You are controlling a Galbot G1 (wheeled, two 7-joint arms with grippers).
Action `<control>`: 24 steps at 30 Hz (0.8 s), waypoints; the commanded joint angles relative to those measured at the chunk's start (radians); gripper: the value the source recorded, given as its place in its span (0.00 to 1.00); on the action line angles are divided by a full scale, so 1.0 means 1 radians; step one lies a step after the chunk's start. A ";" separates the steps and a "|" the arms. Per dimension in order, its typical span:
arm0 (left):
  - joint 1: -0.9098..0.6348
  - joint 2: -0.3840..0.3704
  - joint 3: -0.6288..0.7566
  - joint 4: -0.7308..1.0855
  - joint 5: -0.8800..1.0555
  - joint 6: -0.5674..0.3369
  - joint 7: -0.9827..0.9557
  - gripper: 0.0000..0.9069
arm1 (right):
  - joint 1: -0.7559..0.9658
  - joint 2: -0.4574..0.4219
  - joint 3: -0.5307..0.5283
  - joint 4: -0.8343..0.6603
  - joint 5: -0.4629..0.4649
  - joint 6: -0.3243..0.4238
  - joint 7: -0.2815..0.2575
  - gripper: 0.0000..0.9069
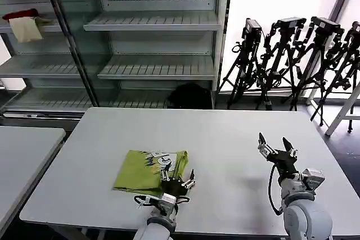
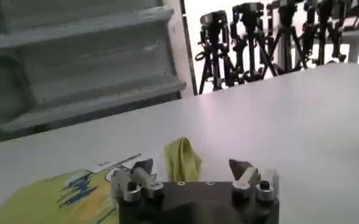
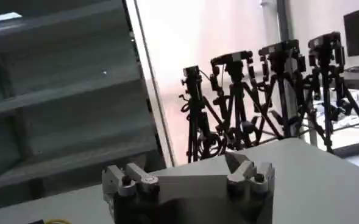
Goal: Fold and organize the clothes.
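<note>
The lime yellow-green T-shirt (image 1: 147,170) lies folded into a rough rectangle on the white table (image 1: 225,139), its white print showing at the far edge. My left gripper (image 1: 179,180) is open just off the shirt's near right corner, holding nothing. In the left wrist view the shirt (image 2: 51,198) lies to one side and a raised fold of it (image 2: 182,159) stands between my open left gripper's (image 2: 191,172) fingers, a little beyond them. My right gripper (image 1: 276,145) hovers open over bare table to the right. In the right wrist view that gripper (image 3: 188,169) is open and empty.
Grey metal shelves (image 1: 152,26) stand behind the table, with red and cream cloths (image 1: 23,23) on the upper left shelf. Several black tripods (image 1: 292,60) stand at the back right. A second white table (image 1: 22,155) adjoins on the left. A black bag (image 1: 190,96) sits on the floor.
</note>
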 commanded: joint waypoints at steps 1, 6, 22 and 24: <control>0.018 0.290 -0.240 -0.258 -0.296 0.030 0.080 1.00 | 0.003 -0.005 -0.001 0.007 0.001 -0.005 -0.001 1.00; 0.054 0.451 -0.494 -0.337 -0.510 0.092 0.091 1.00 | 0.005 0.003 -0.013 0.000 -0.007 -0.004 0.001 1.00; 0.097 0.346 -0.468 -0.129 -0.554 0.036 0.119 1.00 | -0.015 0.001 -0.009 0.012 -0.015 -0.010 0.005 1.00; 0.092 0.347 -0.448 -0.095 -0.534 0.018 0.136 1.00 | -0.019 -0.001 -0.006 0.012 -0.014 -0.010 0.004 1.00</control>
